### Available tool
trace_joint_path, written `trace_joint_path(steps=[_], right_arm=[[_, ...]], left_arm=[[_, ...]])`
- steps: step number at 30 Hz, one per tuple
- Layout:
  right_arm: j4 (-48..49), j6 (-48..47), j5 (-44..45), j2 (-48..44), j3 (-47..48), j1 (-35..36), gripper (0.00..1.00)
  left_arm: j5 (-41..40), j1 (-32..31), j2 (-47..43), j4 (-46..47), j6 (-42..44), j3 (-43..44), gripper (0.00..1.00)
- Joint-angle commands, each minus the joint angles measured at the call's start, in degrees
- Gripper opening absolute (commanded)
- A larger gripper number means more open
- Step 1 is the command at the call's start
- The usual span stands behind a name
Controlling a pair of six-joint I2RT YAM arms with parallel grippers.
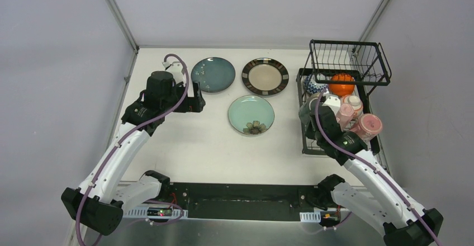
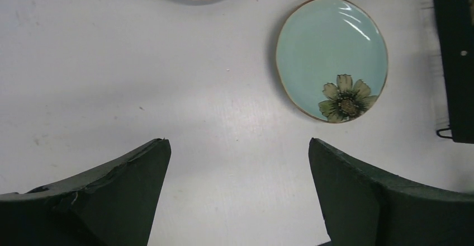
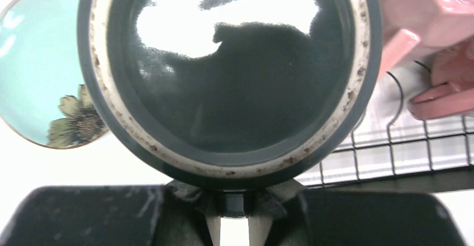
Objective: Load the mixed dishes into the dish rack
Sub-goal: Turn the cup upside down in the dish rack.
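Observation:
Three plates lie on the table: dark teal speckled (image 1: 213, 74), dark-rimmed beige (image 1: 265, 76) and mint green with a flower (image 1: 251, 115). The mint plate also shows in the left wrist view (image 2: 330, 56). My left gripper (image 1: 197, 103) is open and empty, well above bare table left of the plates (image 2: 237, 145). My right gripper (image 1: 314, 114) is shut on a dark grey round cup (image 3: 229, 72) at the left edge of the black dish rack (image 1: 349, 61). The cup fills the right wrist view. An orange bowl (image 1: 342, 81), a patterned bowl (image 1: 313, 84) and pink cups (image 1: 366, 126) sit in the rack.
The rack's raised basket tier (image 1: 373, 56) stands at the back right by the wall. Its wire floor (image 3: 391, 156) and pink cups (image 3: 430, 11) lie just right of the held cup. The rack's dark edge (image 2: 455, 61) shows at the right of the left wrist view.

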Motion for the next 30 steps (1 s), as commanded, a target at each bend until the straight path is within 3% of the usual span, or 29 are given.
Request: trace_joint_path(steps=[1,11,21,30], right_arm=[[-1.8,-1.5,6.9,0.0,3.6,-0.2,0.0],[-2.6,-2.7,7.6,3.7,3.0,-2.6,0.0],[6.2,-8.3,-3.1,3.1,-3.1,-9.1,0.0],[7.6,-4.3,-7.1,3.7,-5.7,-16.1,0.0]], left_arm=[[-6.0,-0.3,-0.6,-1.1,4.9,-1.6,0.99],[-4.6,-0.3,-0.9,-1.5,5.7,-1.7,0.99],[-4.0,-0.3,1.2,-1.7,6.0,-1.2,0.99],[-4.3,-0.3,0.4,-1.7,6.1,-1.5,0.99]])
